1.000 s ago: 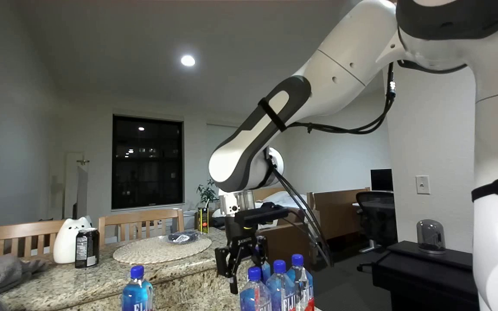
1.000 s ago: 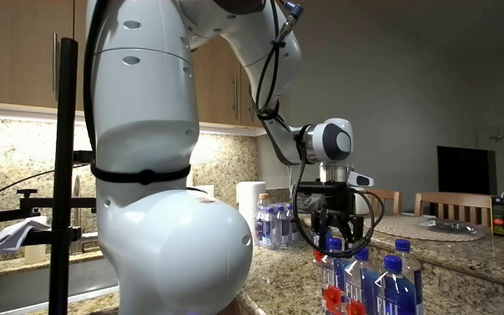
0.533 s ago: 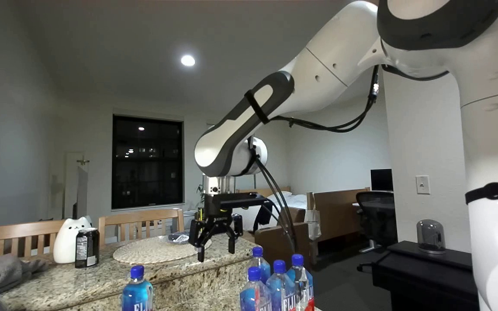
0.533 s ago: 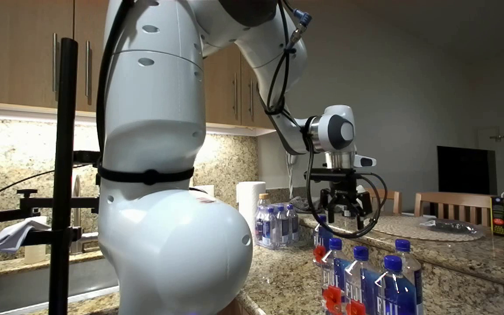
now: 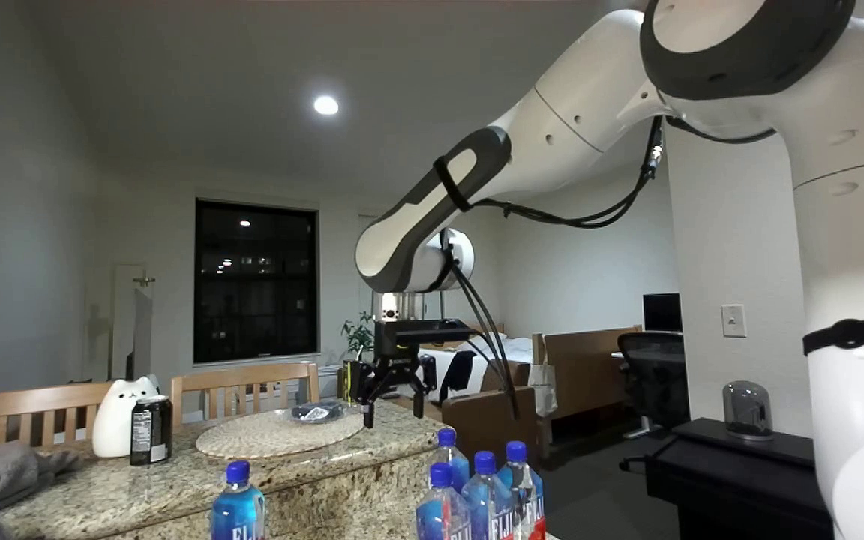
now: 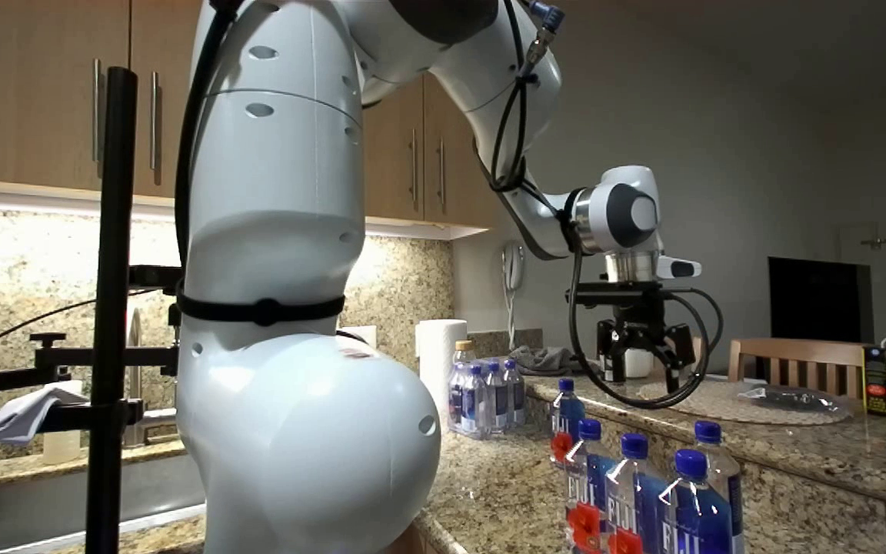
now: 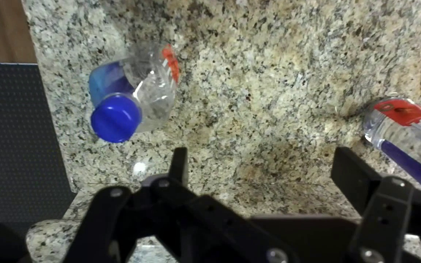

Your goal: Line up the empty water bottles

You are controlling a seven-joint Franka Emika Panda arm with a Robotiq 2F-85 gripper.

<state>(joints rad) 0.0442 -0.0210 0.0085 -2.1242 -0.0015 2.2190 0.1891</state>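
Clear water bottles (image 5: 487, 504) with blue caps stand upright in a close group on the granite counter, seen in both exterior views. A single bottle (image 5: 238, 510) stands apart from that group. My gripper (image 5: 393, 415) hangs above the bottles' caps, open and touching none of them. Looking down in the wrist view, its jaws are wide apart, and only bare granite shows between the fingertips. A bottle with a blue cap (image 7: 116, 117) is to the upper left there. At the right edge is another bottle (image 7: 409, 124) with a red label, its cap out of frame. Further bottles (image 6: 489, 396) stand at the back.
A raised granite ledge (image 6: 797, 454) runs beside the bottles. On it are a woven mat (image 5: 252, 442), a black can (image 5: 151, 431), a white cat-shaped jug (image 5: 112, 427) and a carton (image 6: 880, 381). A paper towel roll (image 6: 439, 369) stands further back.
My gripper has risen from low down among the bottles to above their caps. In the last half second it has moved further up and to the right in both exterior views. The bottles have stayed put.
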